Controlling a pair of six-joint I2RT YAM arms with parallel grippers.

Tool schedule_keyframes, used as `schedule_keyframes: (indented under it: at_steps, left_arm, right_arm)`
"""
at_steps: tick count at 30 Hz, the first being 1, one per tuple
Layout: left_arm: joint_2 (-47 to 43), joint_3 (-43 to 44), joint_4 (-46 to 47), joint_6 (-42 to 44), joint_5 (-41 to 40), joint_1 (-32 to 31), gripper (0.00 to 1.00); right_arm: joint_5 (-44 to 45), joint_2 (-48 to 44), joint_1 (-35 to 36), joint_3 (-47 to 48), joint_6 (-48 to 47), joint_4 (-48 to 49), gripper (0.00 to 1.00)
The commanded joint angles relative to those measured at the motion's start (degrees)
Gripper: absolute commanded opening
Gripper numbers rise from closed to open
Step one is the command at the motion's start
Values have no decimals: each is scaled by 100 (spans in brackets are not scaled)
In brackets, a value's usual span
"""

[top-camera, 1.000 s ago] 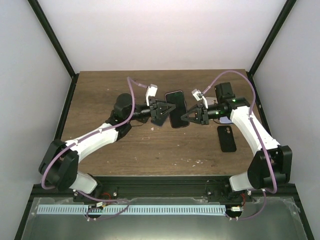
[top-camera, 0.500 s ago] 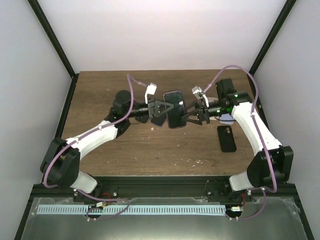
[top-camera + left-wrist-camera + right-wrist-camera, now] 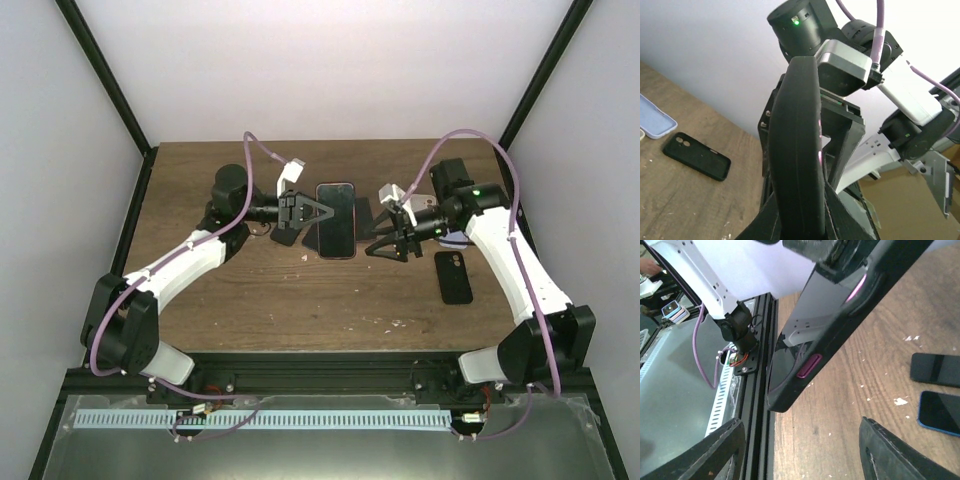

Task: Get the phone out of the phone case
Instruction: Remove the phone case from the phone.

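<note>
The cased phone (image 3: 337,222) is held above the tabletop (image 3: 250,290), clamped by 1 long edge in the left hand (image 3: 320,212), whose fingers are pressed together on it. The right hand (image 3: 375,238) is held just beside the phone's opposite edge with its 2 fingers (image 3: 715,452) spread apart, and nothing is gripped by it. A black case (image 3: 453,277) is laid flat on the tabletop near the right hand, on its base side, and a pale blue case (image 3: 655,117) is seen just beside it.
</note>
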Motion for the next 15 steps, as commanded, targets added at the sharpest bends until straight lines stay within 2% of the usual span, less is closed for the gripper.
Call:
schedule_keyframes:
  at_steps: [1, 6, 15]
  left_arm:
    - [-112, 153, 533, -89, 576, -2, 0]
    - [-167, 73, 854, -311, 713, -9, 0]
    - [-133, 27, 1191, -588, 739, -20, 0]
  right_arm:
    - [415, -217, 405, -114, 307, 237, 62]
    - [830, -455, 867, -304, 638, 660, 58]
    - [715, -424, 997, -148, 686, 723, 50]
